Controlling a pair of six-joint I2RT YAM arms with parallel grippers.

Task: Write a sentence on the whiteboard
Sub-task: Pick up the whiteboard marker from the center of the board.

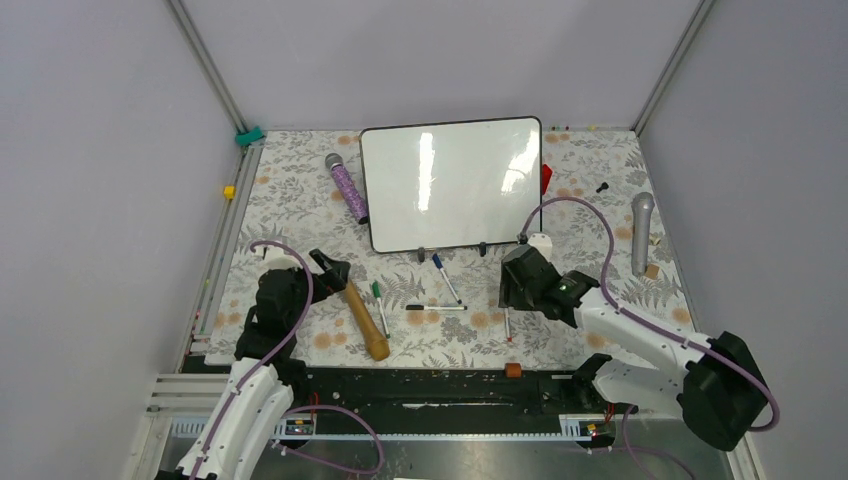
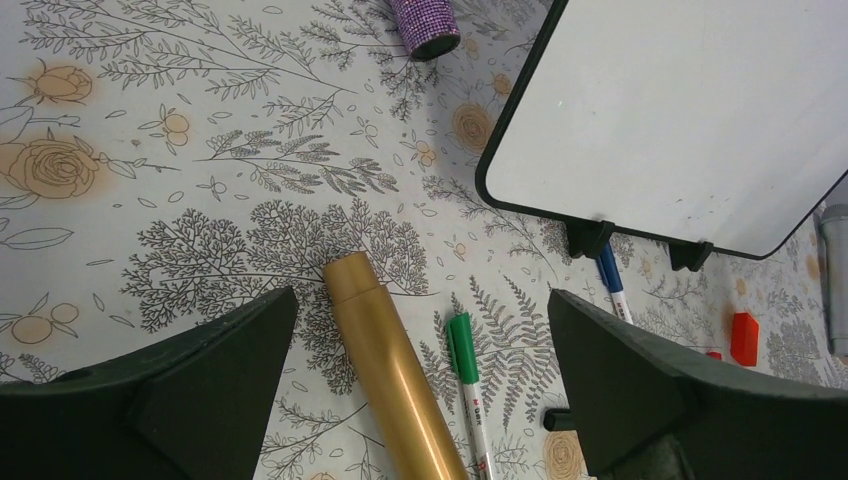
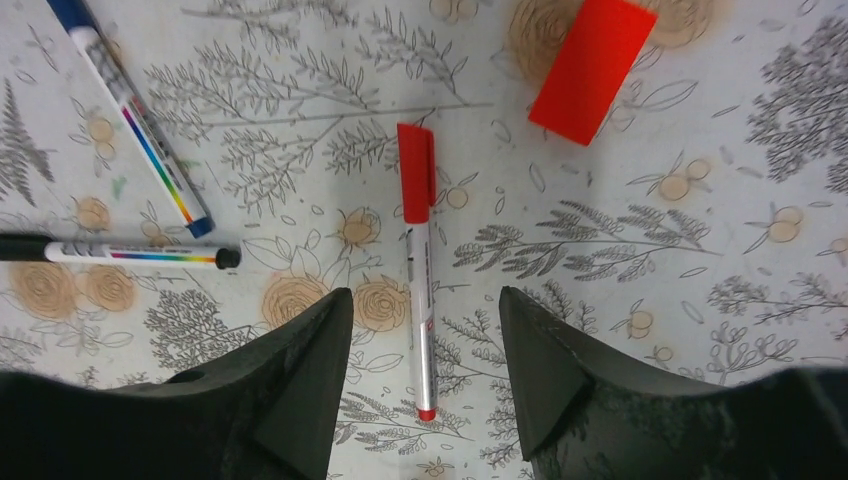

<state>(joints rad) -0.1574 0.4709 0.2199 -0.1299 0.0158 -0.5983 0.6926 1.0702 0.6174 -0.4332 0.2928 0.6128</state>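
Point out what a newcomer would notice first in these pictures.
The big whiteboard at the far middle of the floral table is blank and glossy. Nearer, the right hand hangs open over a red marker, one finger on each side without touching it. Left of centre lies a shiny gold handle beside a green marker.

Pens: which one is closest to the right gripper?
The red pen. It lies right between the right gripper's open fingers, while the blue pen and black pen lie farther off to one side.
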